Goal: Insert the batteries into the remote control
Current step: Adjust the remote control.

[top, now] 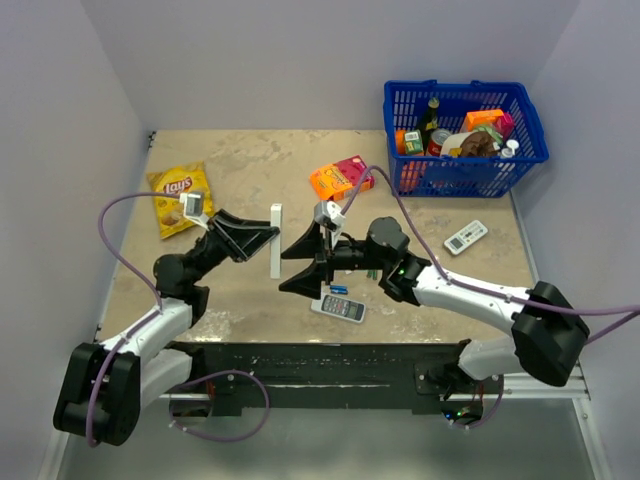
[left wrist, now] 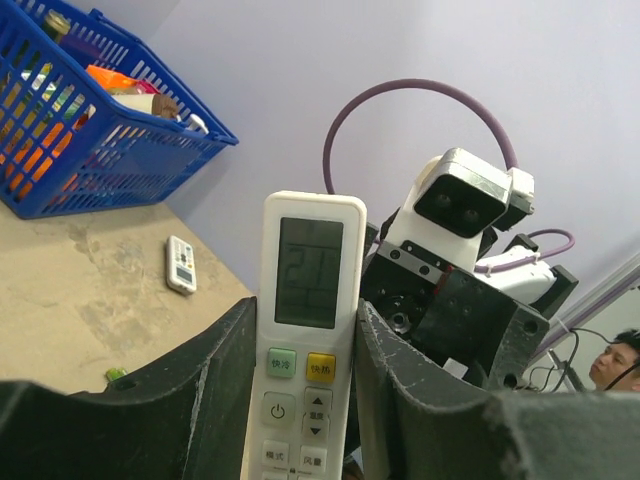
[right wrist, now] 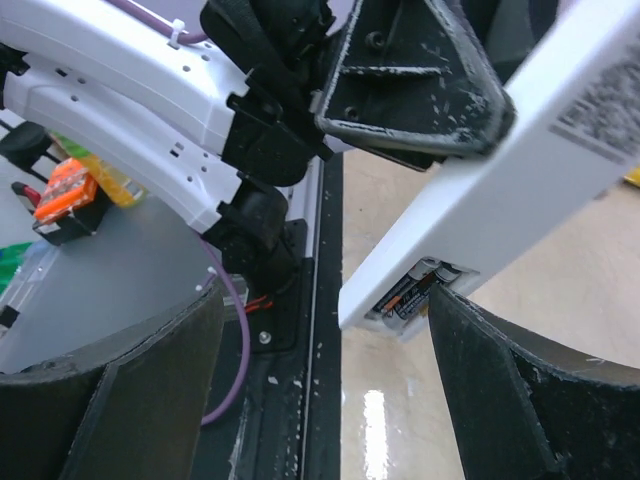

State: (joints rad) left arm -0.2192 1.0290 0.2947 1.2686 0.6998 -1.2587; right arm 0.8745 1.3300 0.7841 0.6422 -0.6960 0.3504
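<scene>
My left gripper (top: 268, 238) is shut on the remote control (top: 275, 240) and holds it upright above the table. From the top it looks like a slim white stick. The left wrist view shows its front (left wrist: 305, 290), with a display and buttons, between the fingers (left wrist: 200, 400). The right wrist view shows its back (right wrist: 520, 170). At its lower end an open compartment holds two dark batteries (right wrist: 415, 292). My right gripper (top: 300, 265) is open and empty. Its jaws stand wide either side of the remote's lower end (right wrist: 330, 400), not touching it.
A grey-white remote with button rows (top: 338, 307) and a small blue item (top: 338, 290) lie under the right gripper. Another white remote (top: 466, 236) lies at the right. A blue basket (top: 465, 178) of groceries stands back right, an orange box (top: 340, 177) mid-back, a Lays bag (top: 178, 197) back left.
</scene>
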